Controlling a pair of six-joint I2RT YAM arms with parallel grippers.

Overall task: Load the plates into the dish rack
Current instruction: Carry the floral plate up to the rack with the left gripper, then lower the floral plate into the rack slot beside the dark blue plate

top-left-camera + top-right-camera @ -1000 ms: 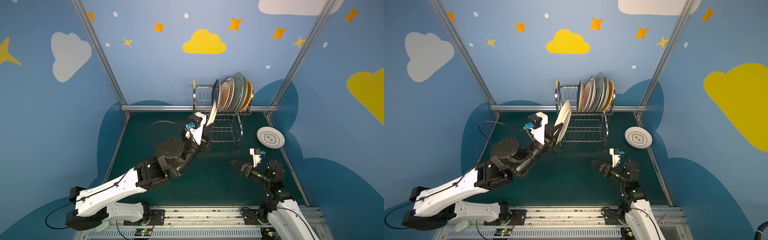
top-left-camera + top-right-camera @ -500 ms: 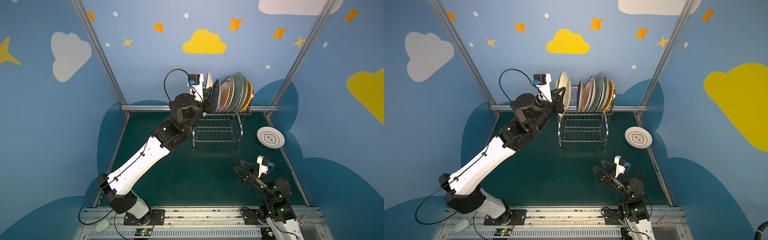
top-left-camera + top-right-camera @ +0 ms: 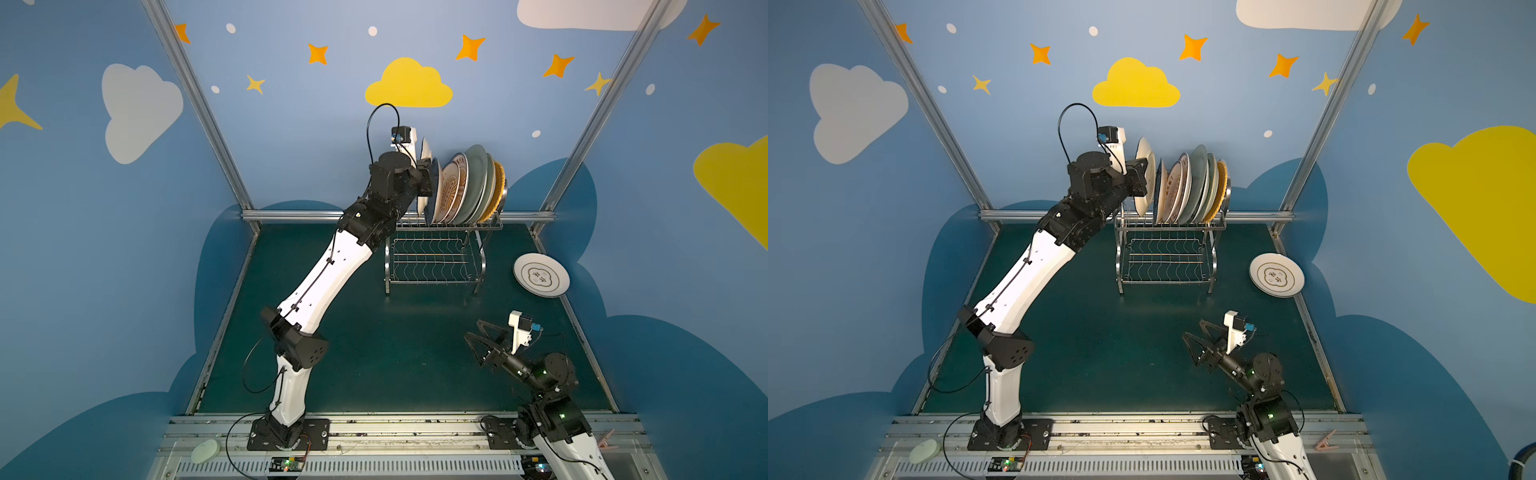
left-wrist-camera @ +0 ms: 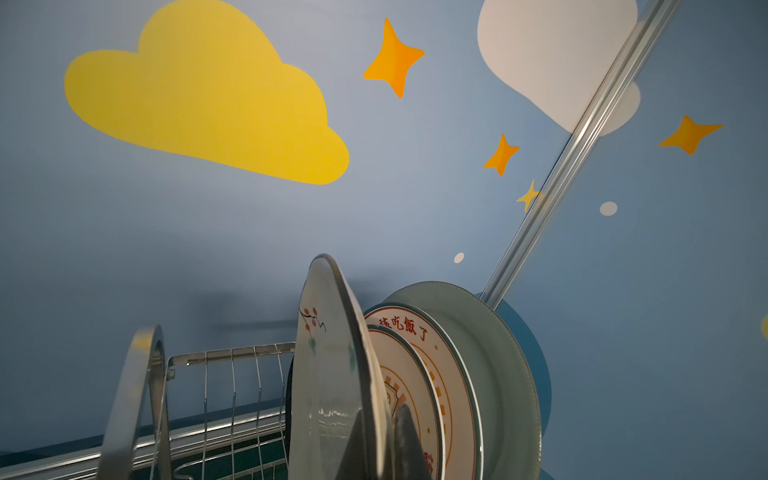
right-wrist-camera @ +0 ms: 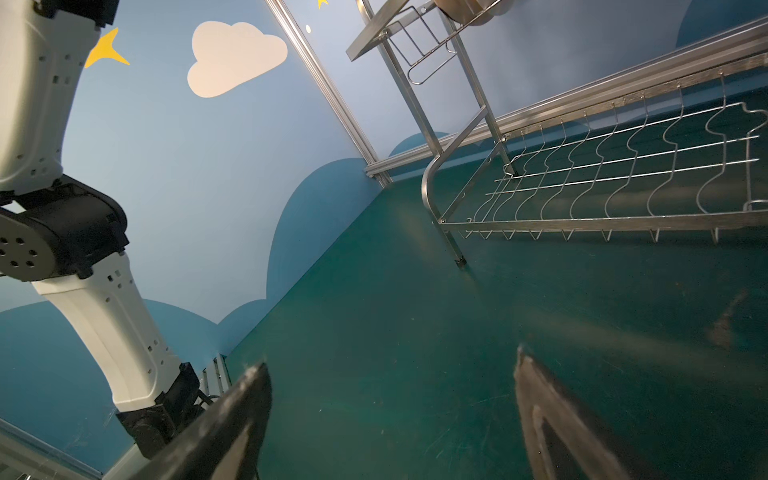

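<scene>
Plate loading at the upper tier. The left hand (image 3: pixel 1141 179) is clamping, jaws closed on its rim, a pale plate (image 4: pixel 332 374) bearing a small red-berried sprig. The plate is standing on edge over the left end of the dish rack (image 3: pixel 478 226), just beside the row (image 3: pixel 469 187) slotted there. Whether its lower edge is touching the wires cannot be told. Bare slot wires (image 4: pixel 232 386) are lying between it and the arched end frame (image 4: pixel 133 395), and the wavy lower shelf (image 3: pixel 432 266) is facing open green bench (image 3: pixel 374 332). The right hand (image 3: pixel 472 329), jaws wide apart and holding nothing, is hovering low over the bench, well apart from the rack. Counted: six plates are standing in the row (dark, sunburst, lettered, two grey-green, orange woven); one is being held; one ringed white plate (image 3: pixel 541 275) is lying flat near the bench's right edge.
</scene>
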